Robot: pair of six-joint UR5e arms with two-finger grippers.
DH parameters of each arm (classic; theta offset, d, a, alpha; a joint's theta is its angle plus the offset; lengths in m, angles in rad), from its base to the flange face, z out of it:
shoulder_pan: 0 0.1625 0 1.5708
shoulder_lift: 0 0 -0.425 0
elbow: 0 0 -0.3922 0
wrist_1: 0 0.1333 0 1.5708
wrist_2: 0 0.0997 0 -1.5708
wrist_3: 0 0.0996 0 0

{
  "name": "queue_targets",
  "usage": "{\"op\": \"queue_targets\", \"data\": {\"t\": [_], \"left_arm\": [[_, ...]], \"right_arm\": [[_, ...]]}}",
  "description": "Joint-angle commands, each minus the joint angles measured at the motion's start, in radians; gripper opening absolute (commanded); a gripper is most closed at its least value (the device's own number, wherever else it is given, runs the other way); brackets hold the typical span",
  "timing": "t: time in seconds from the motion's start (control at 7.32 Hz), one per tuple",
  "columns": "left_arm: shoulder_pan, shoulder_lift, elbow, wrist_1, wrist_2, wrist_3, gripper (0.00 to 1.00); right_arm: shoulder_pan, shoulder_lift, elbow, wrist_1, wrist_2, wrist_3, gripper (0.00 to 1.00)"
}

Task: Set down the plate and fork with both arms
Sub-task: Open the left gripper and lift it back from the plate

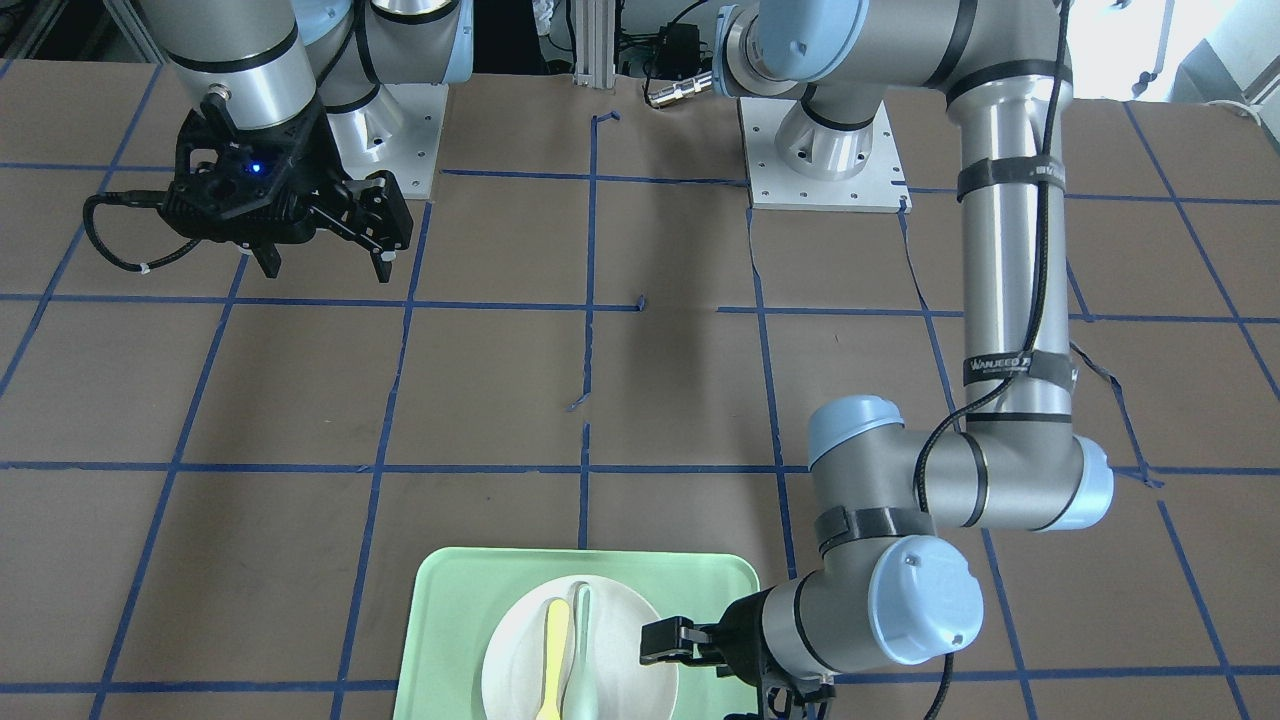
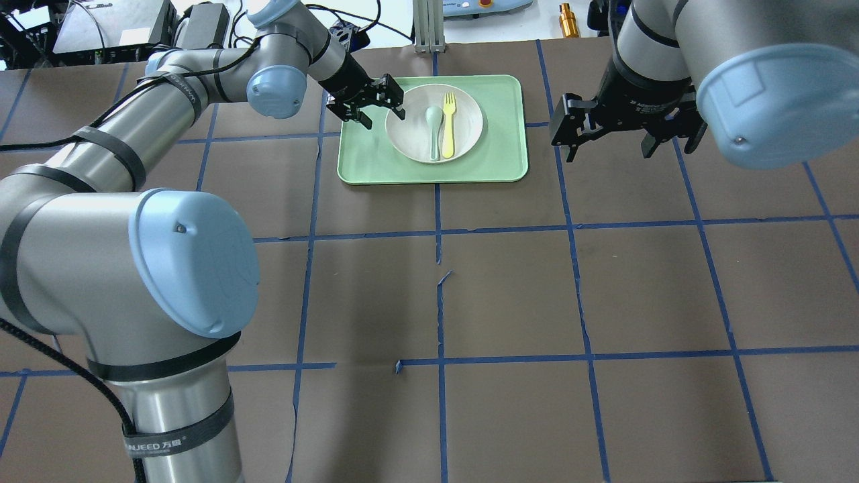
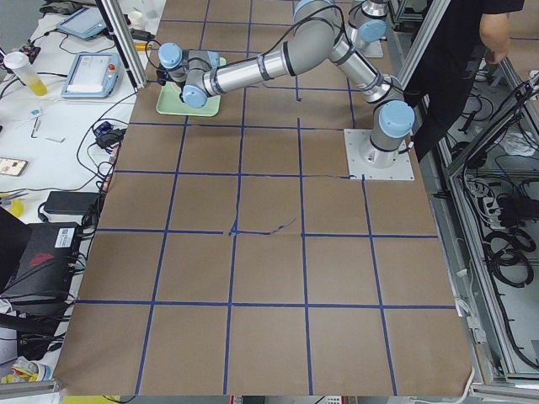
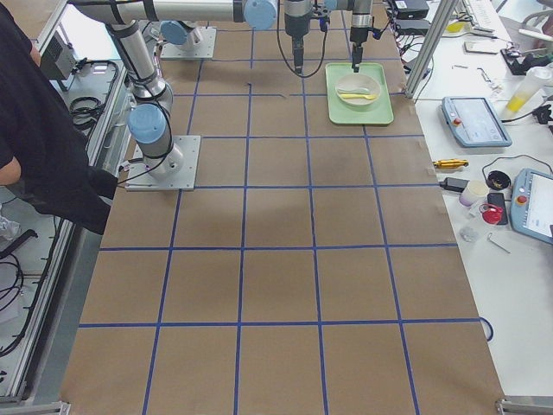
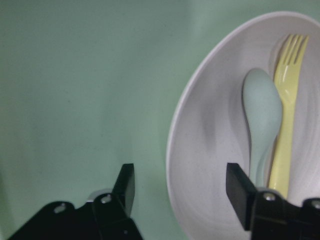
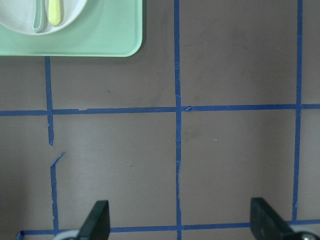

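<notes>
The off-white plate point(image 2: 409, 131) sits in the mint-green tray point(image 2: 496, 161) at the table's far middle. The yellow fork point(image 2: 448, 124) lies in the plate beside a pale grey-green spoon point(image 2: 435, 127). My left gripper point(image 2: 379, 107) is open at the plate's left rim. In the left wrist view its jaws point(image 5: 180, 192) stand either side of the plate's rim point(image 5: 172, 150), with one finger over the tray and one over the plate. My right gripper point(image 2: 609, 153) is open and empty over bare table, right of the tray. It also shows in the right wrist view point(image 6: 180, 222).
The brown table cover carries a grid of blue tape lines point(image 2: 436, 231). The tray's near right corner point(image 6: 132, 47) shows in the right wrist view. The arm bases point(image 1: 825, 165) stand at the robot's side. Tablets and tools lie beyond the table's far edge point(image 4: 471, 121).
</notes>
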Motion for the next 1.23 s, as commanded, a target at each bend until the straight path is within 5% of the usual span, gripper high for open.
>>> {"op": "queue_targets", "data": {"t": [0.0, 0.27, 0.68, 1.09], "left_arm": [[0.051, 0.212, -0.164, -0.141, 0.128, 0.004, 1.0], [0.057, 0.422, -0.313, -0.223, 0.302, -0.007, 1.0], [0.019, 0.686, -0.403, -0.31, 0.387, -0.22, 1.0], [0.008, 0.855, -0.504, -0.355, 0.426, -0.23, 1.0]], "right_arm": [[0.0, 0.001, -0.001, 0.0, 0.0, -0.002, 1.0], [0.0, 0.001, 0.0, 0.0, 0.0, -0.002, 1.0], [0.0, 0.001, 0.0, 0.001, 0.0, 0.0, 1.0], [0.0, 0.001, 0.0, 0.0, -0.002, -0.002, 1.0]]}}
